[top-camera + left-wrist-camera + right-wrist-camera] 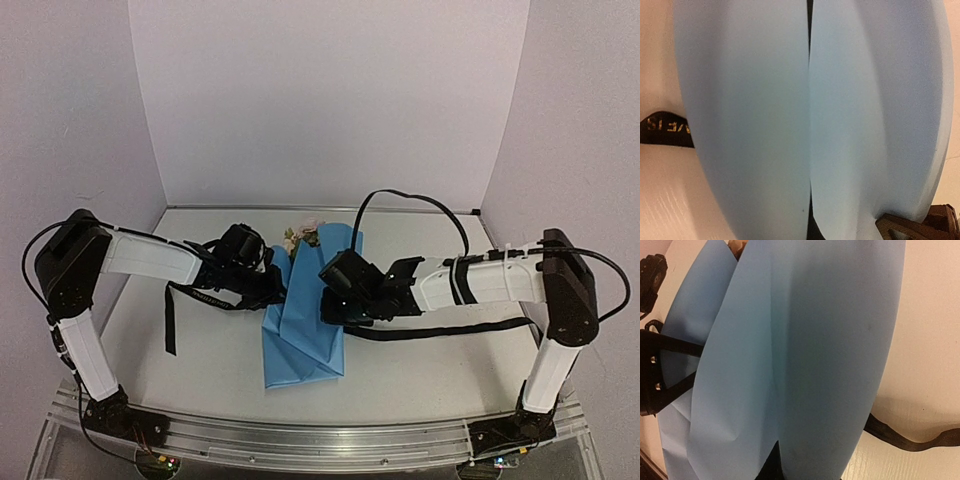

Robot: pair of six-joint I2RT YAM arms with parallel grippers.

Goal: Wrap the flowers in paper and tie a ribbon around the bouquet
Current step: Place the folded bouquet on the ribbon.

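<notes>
Wrapping done, tying pending: paper [305, 310] encloses flowers [303, 235] between both grippers; left gripper [272, 285] is pinched closed, right gripper [333, 300] cannot be judged; ribbon [440, 328] trails beside each, untied.

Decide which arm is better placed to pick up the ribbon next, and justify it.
Probably the right. The left gripper is shut at the paper's left edge, seemingly holding the wrap closed, while the ribbon lies free on the table just beside the right gripper.
</notes>
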